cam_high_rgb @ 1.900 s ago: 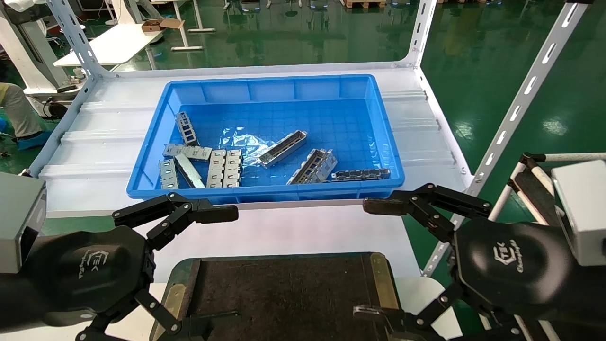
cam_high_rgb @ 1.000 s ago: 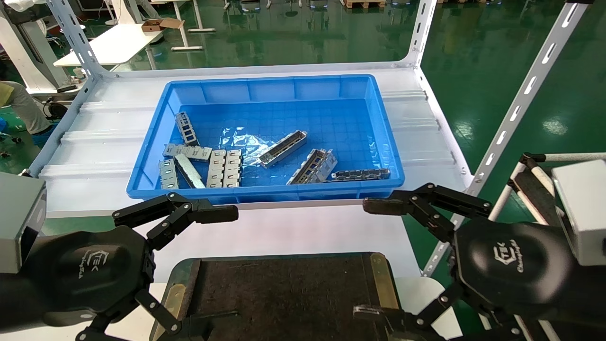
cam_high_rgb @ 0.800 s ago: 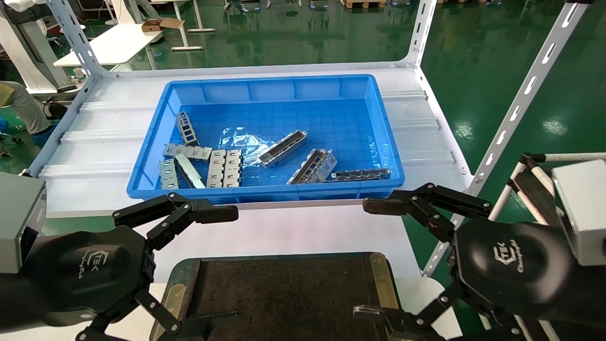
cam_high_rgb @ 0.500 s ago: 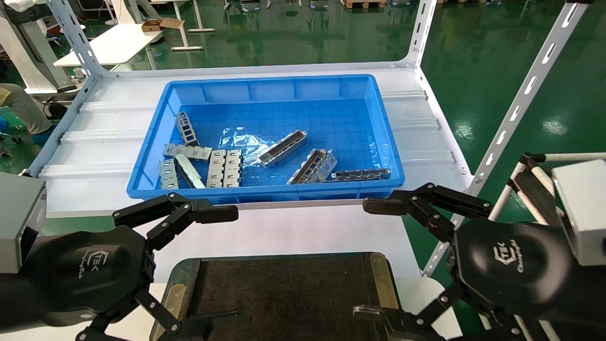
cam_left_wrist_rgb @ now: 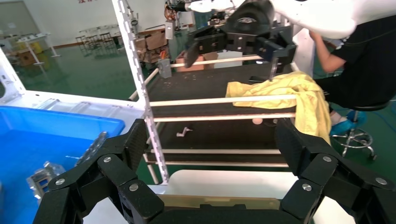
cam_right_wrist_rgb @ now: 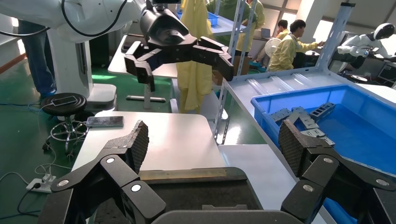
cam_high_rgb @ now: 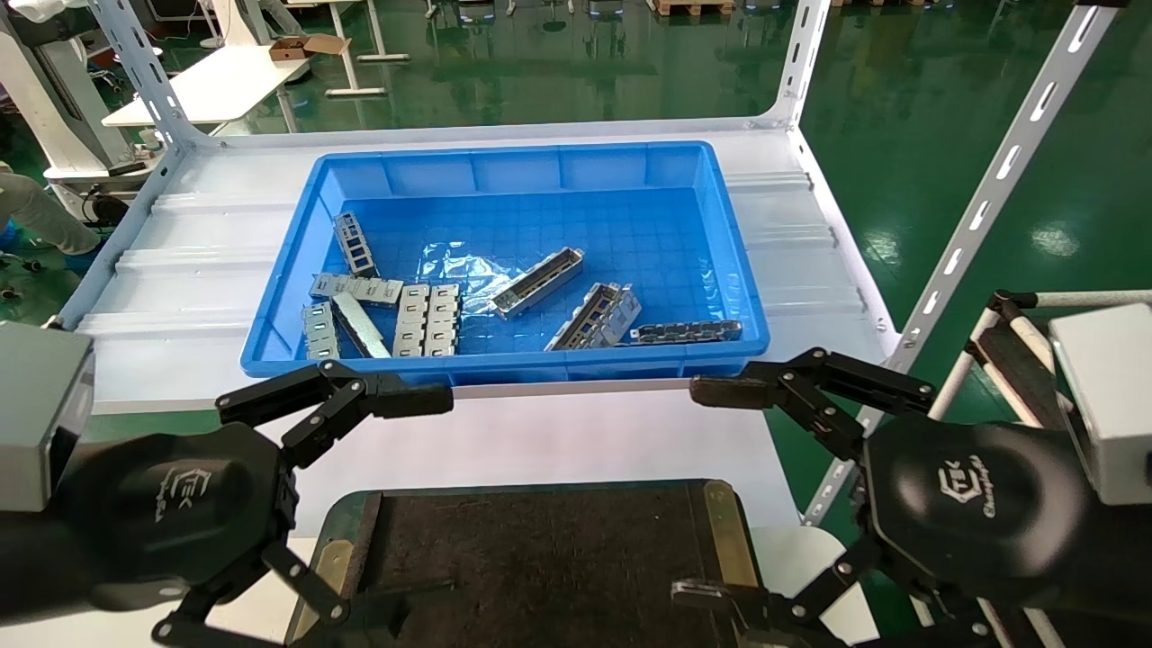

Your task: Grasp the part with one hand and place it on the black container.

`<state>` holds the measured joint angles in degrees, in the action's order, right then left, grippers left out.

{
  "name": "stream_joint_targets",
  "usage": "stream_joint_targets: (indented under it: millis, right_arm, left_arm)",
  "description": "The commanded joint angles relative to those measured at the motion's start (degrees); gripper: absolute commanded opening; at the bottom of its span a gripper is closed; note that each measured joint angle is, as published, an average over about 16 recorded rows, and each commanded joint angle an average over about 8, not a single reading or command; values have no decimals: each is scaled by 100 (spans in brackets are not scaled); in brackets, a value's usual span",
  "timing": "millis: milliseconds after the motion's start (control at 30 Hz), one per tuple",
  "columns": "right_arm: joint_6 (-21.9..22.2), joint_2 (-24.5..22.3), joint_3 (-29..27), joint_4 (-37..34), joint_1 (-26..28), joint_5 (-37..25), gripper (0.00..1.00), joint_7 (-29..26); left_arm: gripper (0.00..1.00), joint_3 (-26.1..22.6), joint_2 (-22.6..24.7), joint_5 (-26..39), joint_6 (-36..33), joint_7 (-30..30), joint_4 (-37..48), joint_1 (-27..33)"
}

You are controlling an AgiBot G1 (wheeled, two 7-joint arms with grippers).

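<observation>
The part (cam_high_rgb: 537, 282), a long silver-grey trough-shaped bracket with cut-outs, lies at a slant in the middle of the blue bin (cam_high_rgb: 297, 261). A like bracket (cam_high_rgb: 596, 317) lies just nearer and to its right. The black container (cam_high_rgb: 540, 558) sits at the near edge between both grippers; it also shows in the right wrist view (cam_right_wrist_rgb: 196, 191). My left gripper (cam_high_rgb: 423, 504) hovers open and empty over the container's left end, short of the bin. My right gripper (cam_high_rgb: 704, 493) is open and empty over the container's right end. Each also shows in its own wrist view, left (cam_left_wrist_rgb: 212, 140) and right (cam_right_wrist_rgb: 215, 140).
Several flat silver plates (cam_high_rgb: 427, 319) lie at the bin's near left. A dark chain-like strip (cam_high_rgb: 686, 332) lies by the bin's near right wall. White shelf posts (cam_high_rgb: 990, 193) rise at the right. A side rack holds a yellow cloth (cam_left_wrist_rgb: 289, 93).
My left gripper has barely moved. The right gripper and the parts in the bin have not moved.
</observation>
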<state>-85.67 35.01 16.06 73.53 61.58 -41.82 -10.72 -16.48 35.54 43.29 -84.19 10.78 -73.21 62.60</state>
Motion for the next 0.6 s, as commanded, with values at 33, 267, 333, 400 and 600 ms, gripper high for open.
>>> stream_joint_targets:
  millis: [33, 267, 333, 400, 600]
  right_arm:
    - [0, 0, 1, -1, 1, 0, 100, 1]
    - [0, -1, 4, -2, 2, 2, 100, 3]
    - [0, -1, 5, -3, 2, 3, 100, 3]
    - [1, -2, 6, -3, 3, 4, 100, 4]
    - [2, -3, 9, -3, 3, 5, 100, 5]
  left_arm:
    - [100, -4, 9, 30, 34, 0, 6, 22]
    - [100, -143, 251, 498, 473, 46, 160, 342]
    - [100, -213, 378, 695, 638, 59, 251, 489]
    - [100, -304, 532, 925, 808, 78, 369, 672]
    - [100, -626, 1051, 1660, 1278, 174, 882, 1323]
